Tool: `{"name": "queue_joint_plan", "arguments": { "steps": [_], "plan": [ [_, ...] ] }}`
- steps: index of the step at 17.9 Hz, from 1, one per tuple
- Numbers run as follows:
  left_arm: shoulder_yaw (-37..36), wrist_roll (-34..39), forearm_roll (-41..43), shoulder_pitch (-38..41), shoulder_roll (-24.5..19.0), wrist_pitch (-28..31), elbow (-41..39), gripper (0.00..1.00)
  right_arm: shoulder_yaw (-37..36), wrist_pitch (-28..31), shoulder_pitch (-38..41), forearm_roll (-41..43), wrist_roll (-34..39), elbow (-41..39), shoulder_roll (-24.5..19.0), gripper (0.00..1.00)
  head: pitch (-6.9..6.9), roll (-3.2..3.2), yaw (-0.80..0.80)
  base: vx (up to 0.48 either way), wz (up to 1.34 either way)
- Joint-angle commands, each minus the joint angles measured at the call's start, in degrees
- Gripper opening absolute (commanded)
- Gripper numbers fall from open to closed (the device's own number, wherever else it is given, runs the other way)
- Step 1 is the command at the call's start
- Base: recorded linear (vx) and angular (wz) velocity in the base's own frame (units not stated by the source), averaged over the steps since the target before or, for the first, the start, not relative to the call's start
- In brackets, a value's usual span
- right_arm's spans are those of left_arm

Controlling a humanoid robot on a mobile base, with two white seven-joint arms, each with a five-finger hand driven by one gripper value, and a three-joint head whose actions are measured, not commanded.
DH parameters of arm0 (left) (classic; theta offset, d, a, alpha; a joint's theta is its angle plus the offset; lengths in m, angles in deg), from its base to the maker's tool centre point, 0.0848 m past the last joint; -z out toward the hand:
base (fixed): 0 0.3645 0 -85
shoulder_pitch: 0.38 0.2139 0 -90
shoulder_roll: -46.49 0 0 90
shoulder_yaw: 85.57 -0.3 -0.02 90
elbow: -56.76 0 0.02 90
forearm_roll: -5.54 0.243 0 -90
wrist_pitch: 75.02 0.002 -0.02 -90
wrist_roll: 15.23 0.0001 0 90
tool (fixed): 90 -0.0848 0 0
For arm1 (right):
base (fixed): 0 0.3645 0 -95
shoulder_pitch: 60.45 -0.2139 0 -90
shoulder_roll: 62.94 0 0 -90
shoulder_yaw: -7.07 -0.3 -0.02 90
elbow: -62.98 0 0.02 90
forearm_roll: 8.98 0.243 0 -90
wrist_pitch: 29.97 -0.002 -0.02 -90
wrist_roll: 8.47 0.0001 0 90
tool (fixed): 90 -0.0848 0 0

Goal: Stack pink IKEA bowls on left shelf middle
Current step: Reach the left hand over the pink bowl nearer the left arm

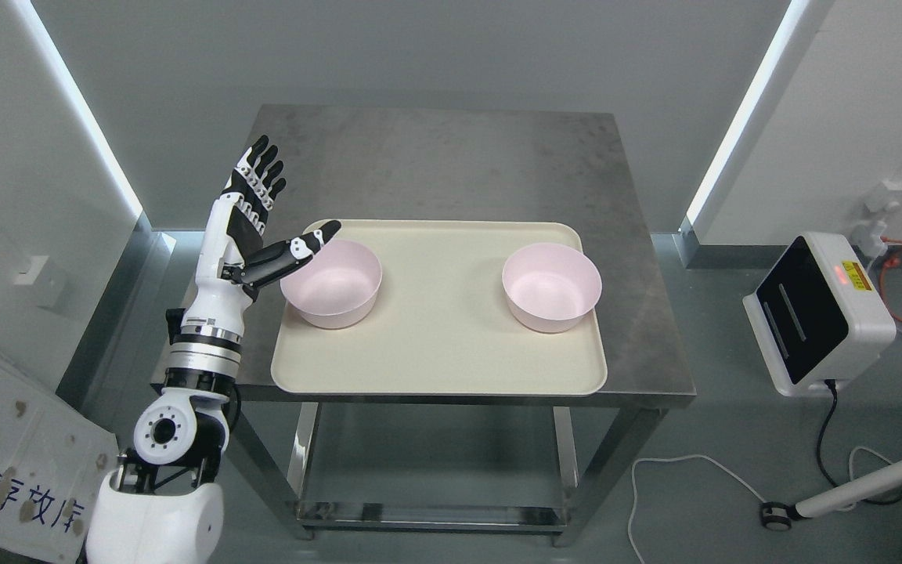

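Note:
Two pale pink bowls stand upright on a cream tray [435, 352] that lies on a steel table. The left bowl [333, 283] is at the tray's left end, the right bowl [551, 286] near its right end, well apart. My left hand [283, 215] is raised just left of the left bowl, open, palm facing right. Its fingers [259, 176] point away from me and its thumb [306, 247] reaches over the bowl's left rim. I cannot tell whether the thumb touches it. Nothing is held. The right arm is out of view.
The steel table [451, 157] has bare surface behind the tray and a low shelf underneath. A white and black device [815, 313] stands on the floor at the right, with cables [694, 470] trailing. A white panel with blue print [5, 470] leans at lower left.

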Motion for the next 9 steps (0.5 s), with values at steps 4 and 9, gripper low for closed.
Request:
{"name": "queue_joint_plan", "arguments": {
  "steps": [4,9],
  "plan": [
    [4.50,-2.89,0.00,1.11,-8.48,0.38,0.10,1.00,-0.62,-0.17,1.68,0.01,0.01,-1.93,1.00,1.00,0.00,0.00,0.00,0.003,0.00],
    [-4.54,-13.95,0.26,-9.23,-12.00,9.04,1.95,1.00,-0.62,-0.17,1.68,0.01,0.01,-1.93,1.00,1.00,0.00,0.00,0.00,-0.008,0.00]
  ]
}}
